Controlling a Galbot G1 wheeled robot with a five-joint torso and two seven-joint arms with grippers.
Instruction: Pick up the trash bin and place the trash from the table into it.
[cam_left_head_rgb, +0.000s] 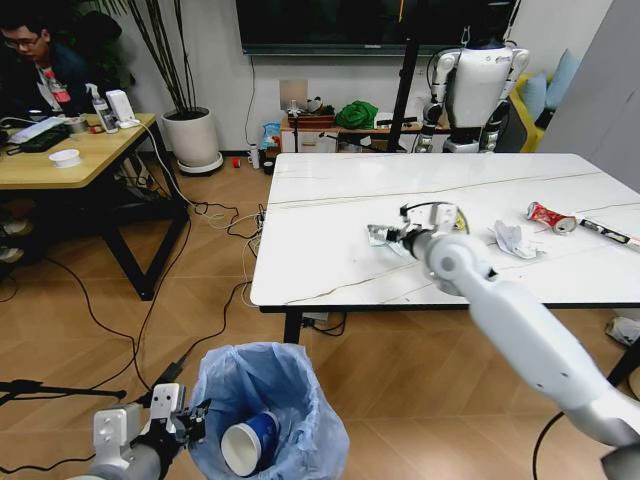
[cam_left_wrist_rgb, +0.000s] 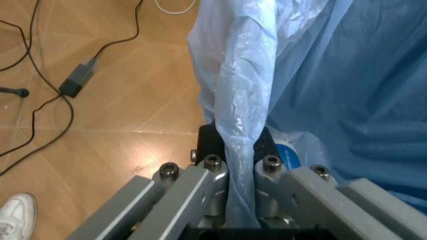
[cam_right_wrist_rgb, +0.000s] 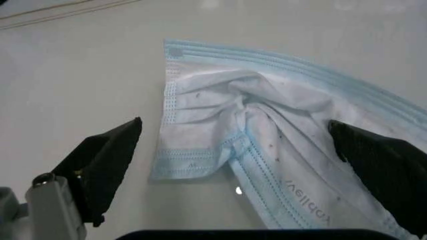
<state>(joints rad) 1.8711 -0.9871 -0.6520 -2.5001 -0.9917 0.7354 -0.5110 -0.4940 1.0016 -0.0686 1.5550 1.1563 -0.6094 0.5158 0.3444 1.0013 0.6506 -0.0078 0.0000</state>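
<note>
Two grippers are at work. Nearest, the left gripper (cam_left_head_rgb: 190, 418) is clenched on the bagged rim of the trash bin (cam_left_head_rgb: 270, 400), held off the floor below the table (cam_left_head_rgb: 330, 250) edge. Farther out, the right gripper (cam_right_wrist_rgb: 233, 150) hangs spread wide over a crumpled face mask (cam_right_wrist_rgb: 267, 145) lying between its fingers: light, limp, likely best pinched at the bunched middle.

A cup (cam_left_head_rgb: 250, 443) lies in the trash bin (cam_left_head_rgb: 290, 385), before the table (cam_left_head_rgb: 330, 230).
</note>
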